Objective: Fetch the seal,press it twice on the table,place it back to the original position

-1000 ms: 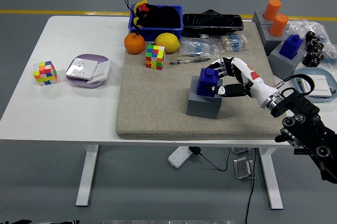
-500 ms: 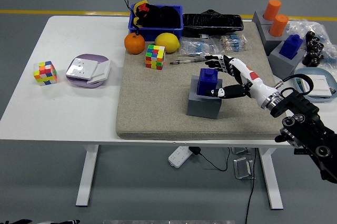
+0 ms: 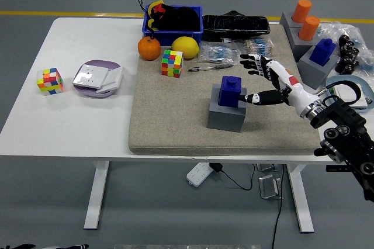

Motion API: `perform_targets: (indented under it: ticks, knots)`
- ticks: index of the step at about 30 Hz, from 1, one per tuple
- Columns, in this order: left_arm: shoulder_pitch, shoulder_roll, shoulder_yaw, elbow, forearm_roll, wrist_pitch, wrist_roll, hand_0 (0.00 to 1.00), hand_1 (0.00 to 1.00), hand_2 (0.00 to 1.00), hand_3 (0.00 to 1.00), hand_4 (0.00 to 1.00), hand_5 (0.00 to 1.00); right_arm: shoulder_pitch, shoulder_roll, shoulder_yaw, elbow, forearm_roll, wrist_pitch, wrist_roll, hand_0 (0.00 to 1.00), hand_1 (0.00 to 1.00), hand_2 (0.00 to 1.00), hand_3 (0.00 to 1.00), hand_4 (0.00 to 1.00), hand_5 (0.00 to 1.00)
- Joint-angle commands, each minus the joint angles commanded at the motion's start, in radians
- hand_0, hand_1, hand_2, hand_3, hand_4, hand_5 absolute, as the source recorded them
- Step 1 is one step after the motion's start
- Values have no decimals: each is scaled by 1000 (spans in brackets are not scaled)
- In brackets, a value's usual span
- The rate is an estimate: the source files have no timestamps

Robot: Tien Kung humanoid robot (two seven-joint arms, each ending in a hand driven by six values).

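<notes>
Starting at nine o'clock on the white table (image 3: 87,132): a multicoloured puzzle cube (image 3: 49,80), and just beside it toward three o'clock a lilac round dish stacked with white square pieces (image 3: 97,78). Covering the table's middle and right, a beige felt mat (image 3: 193,126). Along the mat's twelve o'clock edge, a blue plastic bin holding black items (image 3: 173,19), with an orange fruit (image 3: 149,48) and a yellow lemon (image 3: 186,47) just in front of it. Near the lemon at seven o'clock, a second multicoloured puzzle cube (image 3: 172,63), and beside it a silver pen (image 3: 210,68) lying flat. At mat centre, the dark blue block-shaped seal (image 3: 231,92), upright, seated on top of a grey square base (image 3: 227,116). Just at the seal's three o'clock, the right hand (image 3: 270,81), white and black, fingers spread apart and gripping nothing; thumb tip close to the seal, contact unclear. At the mat's two o'clock corner, two orange cylinders (image 3: 305,19) on grey blocks, and another blue seal (image 3: 322,51) on its own grey base.
</notes>
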Motion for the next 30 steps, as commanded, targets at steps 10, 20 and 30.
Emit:
perform_targets:
  ticks: [10,20,30]
  knots:
    - [-2,-1,-16,0,9,-1,0,820,817,788,836,805,407,-97,-66,170,58,-32,16,-12,892,895,880,896,998,136]
    - [0,-1,-20,2,6,0,0,820,817,788,835,806,407,-218,-133,390,105,-62,30,-27,898,902,888,899,998,178]
    - [0,0,-18,1,5,0,0,820,817,788,836,806,408,-260,-130,503,119,-89,26,-28,894,896,885,898,998,173]
